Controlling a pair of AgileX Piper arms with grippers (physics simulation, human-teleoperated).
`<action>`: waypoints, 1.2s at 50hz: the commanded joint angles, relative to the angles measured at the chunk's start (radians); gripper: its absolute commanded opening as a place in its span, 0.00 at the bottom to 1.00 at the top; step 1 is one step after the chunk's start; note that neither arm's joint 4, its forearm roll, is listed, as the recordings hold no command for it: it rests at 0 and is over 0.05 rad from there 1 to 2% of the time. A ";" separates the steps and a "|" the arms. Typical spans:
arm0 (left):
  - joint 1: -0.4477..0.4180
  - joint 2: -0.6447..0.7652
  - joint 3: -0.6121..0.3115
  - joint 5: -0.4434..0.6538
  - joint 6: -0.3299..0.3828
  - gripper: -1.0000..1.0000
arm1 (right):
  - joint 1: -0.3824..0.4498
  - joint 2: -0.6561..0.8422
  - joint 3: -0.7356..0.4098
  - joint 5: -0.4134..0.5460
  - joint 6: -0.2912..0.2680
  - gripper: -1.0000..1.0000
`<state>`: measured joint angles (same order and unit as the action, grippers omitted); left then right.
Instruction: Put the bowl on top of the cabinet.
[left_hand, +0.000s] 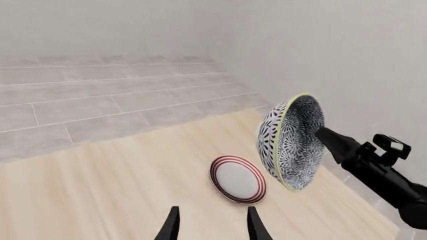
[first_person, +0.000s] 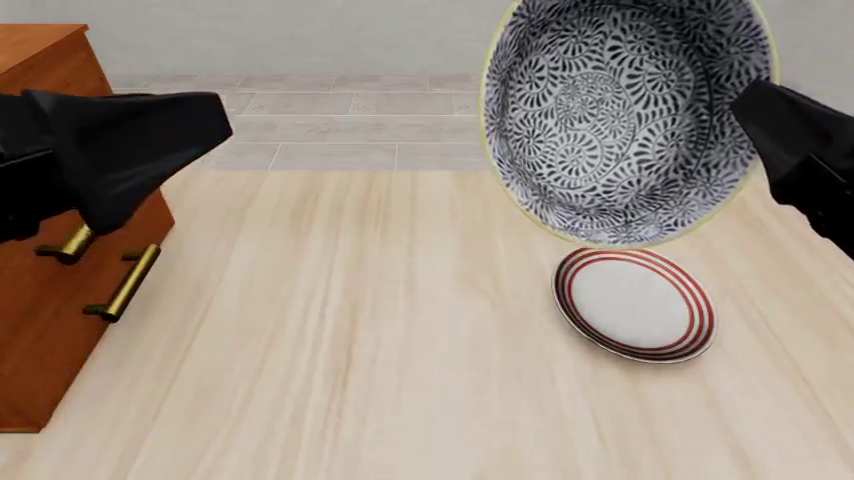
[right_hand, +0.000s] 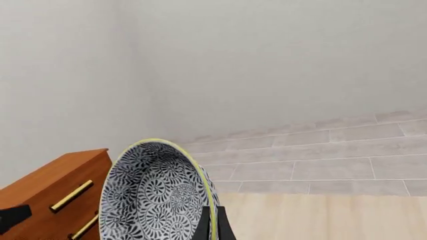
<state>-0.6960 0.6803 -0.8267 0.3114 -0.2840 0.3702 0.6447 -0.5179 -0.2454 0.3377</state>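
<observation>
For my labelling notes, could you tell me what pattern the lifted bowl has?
Dense dark blue-and-white floral swirls with a pale yellowish rim on the bowl; clearest in the front view.

Layout as seen from my side. The cabinet (first_person: 47, 250) stood at the far left of the tabletop (first_person: 360, 350). The plate (first_person: 635, 303) lay on the tabletop to the right of centre, well apart from the cabinet. My right gripper (right_hand: 211, 225) held the bowl (first_person: 621, 115) by its rim, tipped on edge, above and just behind the plate. My left gripper (left_hand: 212, 225) hung over the tabletop near the cabinet.
</observation>
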 joint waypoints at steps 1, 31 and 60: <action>-0.018 0.076 -0.051 -0.023 -0.022 1.00 | 0.013 -0.008 0.000 -0.006 0.008 0.00; -0.046 0.219 -0.098 -0.100 -0.052 1.00 | 0.060 -0.018 0.032 -0.034 0.022 0.00; -0.133 0.272 -0.156 -0.084 -0.141 1.00 | 0.075 0.139 0.090 -0.217 0.037 0.00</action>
<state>-0.7980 0.9342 -0.9619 0.2209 -0.4071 0.4398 0.7200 -0.4367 -0.3931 0.3648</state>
